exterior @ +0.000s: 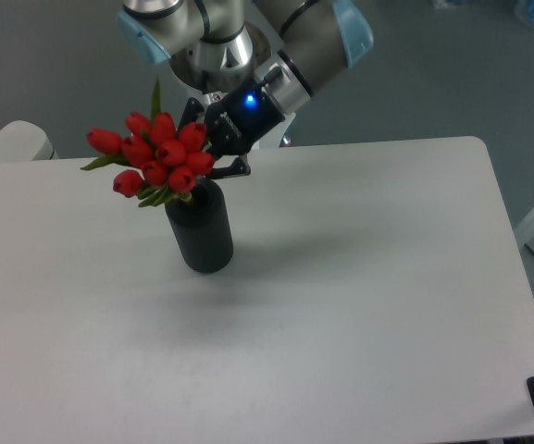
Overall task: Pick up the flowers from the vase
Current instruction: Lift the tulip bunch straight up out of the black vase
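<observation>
Bare table [359, 305] up front; our flowers [155, 153] sit in the vase [202, 231] mid-left, heads leaning left. Gripper [218, 153] comes in from the far right at bud level; can't tell if it's clamped on them yet

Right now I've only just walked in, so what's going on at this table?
A UR5e arm is reaching its gripper into a bunch of red tulips standing in a black vase on the white table. The flowers are still in the vase. Whether the fingers have closed on them is hidden.
</observation>
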{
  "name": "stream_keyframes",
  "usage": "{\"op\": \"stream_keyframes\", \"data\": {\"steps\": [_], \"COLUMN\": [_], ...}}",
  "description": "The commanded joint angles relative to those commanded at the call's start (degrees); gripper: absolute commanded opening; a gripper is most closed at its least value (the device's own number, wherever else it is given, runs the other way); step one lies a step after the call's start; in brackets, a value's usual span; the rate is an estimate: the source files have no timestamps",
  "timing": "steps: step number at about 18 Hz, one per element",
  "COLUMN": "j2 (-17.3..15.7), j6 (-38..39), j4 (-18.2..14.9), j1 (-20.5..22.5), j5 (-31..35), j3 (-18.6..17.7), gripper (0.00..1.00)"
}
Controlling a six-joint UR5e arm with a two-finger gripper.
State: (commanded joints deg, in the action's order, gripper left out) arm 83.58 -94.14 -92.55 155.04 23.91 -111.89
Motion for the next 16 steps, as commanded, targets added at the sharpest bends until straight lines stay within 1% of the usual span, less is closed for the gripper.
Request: {"op": "stream_keyframes", "data": {"steps": [3,6,9,10,13,15,16], "j2": [0.1,0.1,-0.4,-0.8,-1.1,-1.1,-1.1], "j6": [4.0,4.9,7.3,10.0,14.9,16.3,16.9], "j4": [0.0,-0.1,-0.1,0.0,-0.1,0.1,0.1], "j1": [0.1,1.1,1.2,1.2,1.3,1.5,2.3], "j5": [-1.6,-1.9,-2.0,-2.4,-3.6,-3.9,-4.1], "j3": [2.4,3.6,4.6,5.7,8.0,9.1,9.6], "gripper": [0.27,0.27,0.27,0.27,0.27,0.27,0.27]}}
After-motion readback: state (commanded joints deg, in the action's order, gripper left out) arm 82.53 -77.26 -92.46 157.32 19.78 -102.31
